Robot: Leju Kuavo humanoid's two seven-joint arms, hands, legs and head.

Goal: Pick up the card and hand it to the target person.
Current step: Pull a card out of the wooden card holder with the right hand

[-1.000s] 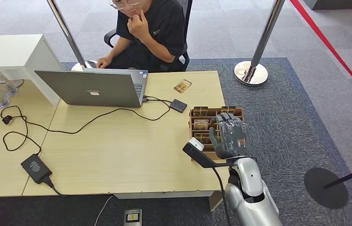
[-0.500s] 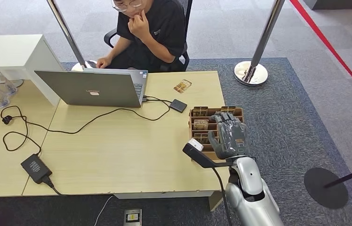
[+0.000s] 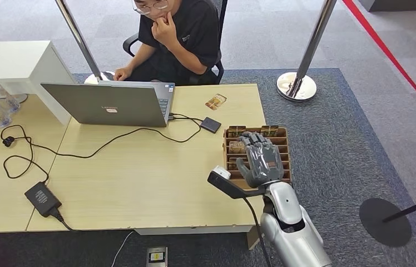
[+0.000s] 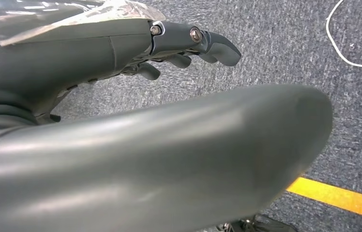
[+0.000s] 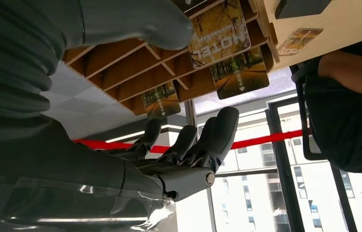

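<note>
Wooden and divided into slots, the card rack (image 3: 281, 146) sits at the table's (image 3: 139, 183) right edge with several cards standing in it. The right hand (image 3: 259, 159) hovers over it with fingers (image 5: 216, 135) spread apart and nothing in them; compared with a second ago it has moved left and slightly farther over the rack, now covering the middle slots. From the wrist camera a card (image 5: 219, 31) printed with autumn trees stands in a slot close to the thumb, not touching it. Another loose card (image 3: 216, 102) lies flat near the person (image 3: 178, 39), who sits unchanged behind the laptop (image 3: 108, 104). The left hand (image 4: 121, 53) hangs over grey carpet, fingers loosely curled, holding nothing.
</note>
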